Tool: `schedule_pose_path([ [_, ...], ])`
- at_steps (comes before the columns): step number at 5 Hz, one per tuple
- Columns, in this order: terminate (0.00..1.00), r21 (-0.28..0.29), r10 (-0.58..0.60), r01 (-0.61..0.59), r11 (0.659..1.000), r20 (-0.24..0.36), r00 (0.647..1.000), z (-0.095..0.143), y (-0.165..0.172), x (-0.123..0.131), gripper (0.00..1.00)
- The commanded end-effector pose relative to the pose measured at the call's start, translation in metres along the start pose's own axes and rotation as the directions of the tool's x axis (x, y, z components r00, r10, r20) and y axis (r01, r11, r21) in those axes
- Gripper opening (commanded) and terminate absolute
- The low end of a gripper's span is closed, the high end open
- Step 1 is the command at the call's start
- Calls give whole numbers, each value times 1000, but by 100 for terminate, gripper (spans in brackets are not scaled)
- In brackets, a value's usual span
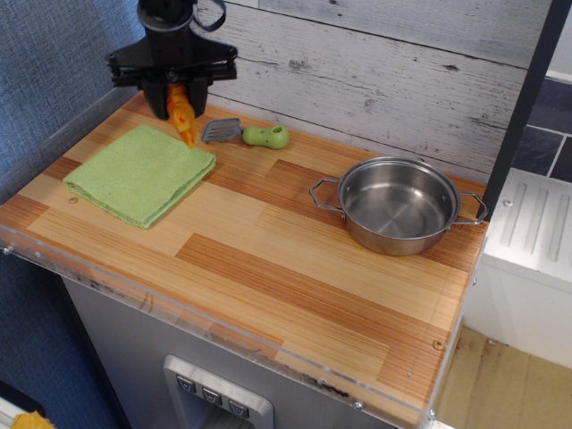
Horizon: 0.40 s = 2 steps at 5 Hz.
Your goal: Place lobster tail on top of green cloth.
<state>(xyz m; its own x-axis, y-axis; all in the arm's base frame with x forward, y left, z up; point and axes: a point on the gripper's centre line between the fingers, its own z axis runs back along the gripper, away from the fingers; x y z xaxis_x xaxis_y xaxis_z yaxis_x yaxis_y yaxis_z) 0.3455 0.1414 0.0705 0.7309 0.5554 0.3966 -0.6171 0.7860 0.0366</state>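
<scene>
We see the green cloth (140, 173) bare on top, open to approach from above; the green-handled utensil (248, 135) lies just beside its far right corner, the steel pot (399, 205) stands well apart, bare counter (295, 277) between

Wooden counter (268, 268), green cloth (138, 174) left, green-handled utensil (246, 134) at back, steel pot (399, 206) right

The gripper (179, 100) is all matte black, a wide flat crossbar with angled ends sitting under a rounder wrist block (kind of a bat-wing shape from this angle). Two short stubby black fingers (157, 100) hang off the bar. A dark cable loops out from the wrist on the right side near the top edge. Can make out small screw heads at the ends of the bar but no markings, too dark and small
</scene>
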Motion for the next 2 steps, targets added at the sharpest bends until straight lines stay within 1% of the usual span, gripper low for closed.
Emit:
schedule_pose_path([
  [1, 0, 66, 20, -21, 998, 17, 1000, -11, 42, 0, 0],
  [2, 0, 91, 35, -33, 995, -12, 999, -23, 52, -8, 0],
])
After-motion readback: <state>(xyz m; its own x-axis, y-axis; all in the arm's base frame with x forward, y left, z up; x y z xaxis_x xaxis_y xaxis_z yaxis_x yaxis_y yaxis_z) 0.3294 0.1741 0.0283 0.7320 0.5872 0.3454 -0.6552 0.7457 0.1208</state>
